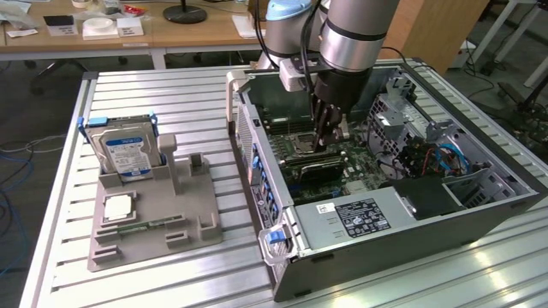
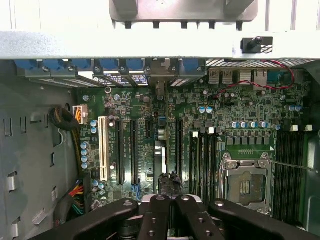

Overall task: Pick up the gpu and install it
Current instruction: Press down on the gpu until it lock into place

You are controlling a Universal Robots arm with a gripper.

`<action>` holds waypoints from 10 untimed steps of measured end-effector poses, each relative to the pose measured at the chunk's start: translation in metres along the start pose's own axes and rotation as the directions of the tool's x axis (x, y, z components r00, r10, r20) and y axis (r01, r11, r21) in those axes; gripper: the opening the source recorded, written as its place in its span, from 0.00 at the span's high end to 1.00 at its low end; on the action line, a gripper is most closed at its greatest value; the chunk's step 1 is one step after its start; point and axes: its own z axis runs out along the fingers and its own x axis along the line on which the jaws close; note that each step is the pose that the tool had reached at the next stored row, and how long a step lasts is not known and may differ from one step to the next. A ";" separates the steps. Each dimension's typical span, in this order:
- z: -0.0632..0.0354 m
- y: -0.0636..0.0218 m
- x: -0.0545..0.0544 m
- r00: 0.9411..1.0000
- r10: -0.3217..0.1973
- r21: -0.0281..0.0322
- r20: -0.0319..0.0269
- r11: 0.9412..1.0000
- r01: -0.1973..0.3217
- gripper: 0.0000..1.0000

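Slatted aluminium bench (image 1: 171,263) carries an open black tower PC case (image 1: 479,212) and a grey plastic parts stand (image 1: 154,218). Black two-finger gripper (image 1: 325,138) is down inside the case, fingers clenched on the top edge of the gpu (image 1: 321,168), a thin green card with black cooler standing upright on the green motherboard (image 2: 240,115) at the expansion slots. Judgement: light, stiff, fragile; hold by board edge, not cooler.

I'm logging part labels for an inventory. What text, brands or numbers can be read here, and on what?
None can be read.
Hard drive blue-white label: print too small to read.
Power supply black label and white sticker: print blurred, unreadable.
Motherboard markings: too small to read.
Papers on the desk: unreadable.
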 end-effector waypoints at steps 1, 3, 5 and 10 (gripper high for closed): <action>0.0000 0.0000 0.000 1.000 0.000 0.000 0.000 1.000 0.000 0.89; 0.0000 0.0000 0.000 1.000 0.000 0.000 0.000 1.000 0.000 0.89; 0.0000 0.0000 0.000 1.000 0.000 0.000 0.000 1.000 0.000 0.89; 0.0058 0.0001 0.000 1.000 0.000 0.000 0.000 1.000 0.000 0.89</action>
